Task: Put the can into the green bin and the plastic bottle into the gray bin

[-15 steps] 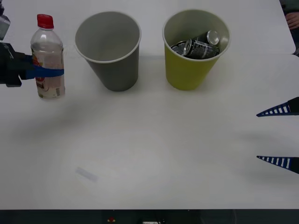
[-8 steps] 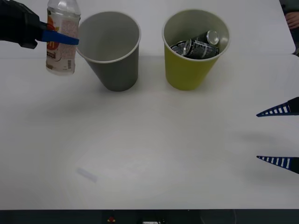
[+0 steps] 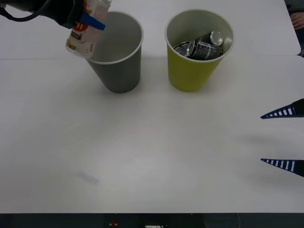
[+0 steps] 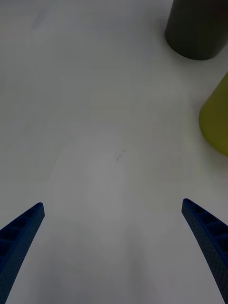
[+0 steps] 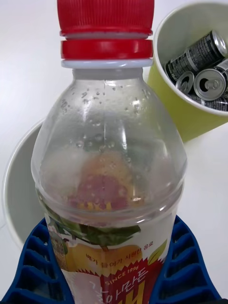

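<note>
Left gripper (image 3: 88, 21) clamped on label band of small clear plastic bottle with red screw cap (image 5: 107, 156); bottle tilted, above near-left rim of dark gray tapered bin (image 3: 116, 71). Bottle looks empty: light, thin-walled, likely to dent under squeeze; label gives fair friction. Black cans (image 3: 202, 46) lie inside yellow-green tapered bin (image 3: 192, 71). Right gripper (image 3: 285, 138) idle at table's right, fingers wide apart.

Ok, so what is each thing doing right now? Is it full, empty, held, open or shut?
plastic bottle: capped, tilted, held in the air at the gray bin's rim.
gray bin: upright, nothing in the part seen.
green bin: upright, holds cans.
cans: lying inside the green bin.
left end effector: shut on the bottle.
right end effector: open, idle at the table's right side.
</note>
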`<state>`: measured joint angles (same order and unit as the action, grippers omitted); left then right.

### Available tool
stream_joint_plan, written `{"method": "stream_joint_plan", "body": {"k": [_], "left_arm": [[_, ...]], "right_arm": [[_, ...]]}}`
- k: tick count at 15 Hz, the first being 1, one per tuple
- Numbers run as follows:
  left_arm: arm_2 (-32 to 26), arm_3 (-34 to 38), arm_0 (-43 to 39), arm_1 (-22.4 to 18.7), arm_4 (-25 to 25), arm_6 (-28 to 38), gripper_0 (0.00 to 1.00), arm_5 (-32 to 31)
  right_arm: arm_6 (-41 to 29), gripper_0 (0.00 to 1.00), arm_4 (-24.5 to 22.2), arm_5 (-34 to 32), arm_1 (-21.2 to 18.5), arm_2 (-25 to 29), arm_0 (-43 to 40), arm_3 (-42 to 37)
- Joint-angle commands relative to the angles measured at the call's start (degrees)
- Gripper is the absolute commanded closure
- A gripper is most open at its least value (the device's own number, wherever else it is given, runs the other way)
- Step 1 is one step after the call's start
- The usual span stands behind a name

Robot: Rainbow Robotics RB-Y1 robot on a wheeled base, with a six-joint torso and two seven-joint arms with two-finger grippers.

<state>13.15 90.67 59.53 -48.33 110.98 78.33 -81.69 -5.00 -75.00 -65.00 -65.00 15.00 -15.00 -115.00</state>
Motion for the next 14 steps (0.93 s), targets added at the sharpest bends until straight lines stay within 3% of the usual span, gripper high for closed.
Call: {"method": "stream_joint_plan", "body": {"k": [1,4,9,10,11,12,14], "left_arm": [[3.11,-6.38,5.51,2.72,1.26,-0.1,1.0,0.13],[4.52,-11.39,8.32,4.91,2.66,-0.19,1.0,0.22],[4.52,-11.74,8.5,6.23,6.09,-1.25,0.99,0.3],[4.52,-11.74,8.5,6.06,6.09,-1.51,0.72,0.22],[4.52,-11.74,8.41,6.06,6.18,-2.48,0.3,0.22],[4.52,-11.74,8.41,6.06,6.27,-3.0,0.05,0.22],[4.43,-11.74,8.41,6.23,6.0,-4.94,0.0,0.22]], "right_arm": [[0.0,0.0,0.0,0.0,0.0,0.0,0.0,0.0],[0.0,0.0,0.0,0.0,0.0,0.0,0.0,0.0],[0.0,0.0,0.0,0.0,0.0,0.0,0.0,0.0],[0.0,0.0,0.0,0.0,0.0,0.0,0.0,0.0],[0.0,0.0,0.0,0.0,0.0,0.0,0.0,0.0],[0.0,0.0,0.0,0.0,0.0,0.0,0.0,0.0],[0.0,0.0,0.0,0.0,0.0,0.0,0.0,0.0]]}}
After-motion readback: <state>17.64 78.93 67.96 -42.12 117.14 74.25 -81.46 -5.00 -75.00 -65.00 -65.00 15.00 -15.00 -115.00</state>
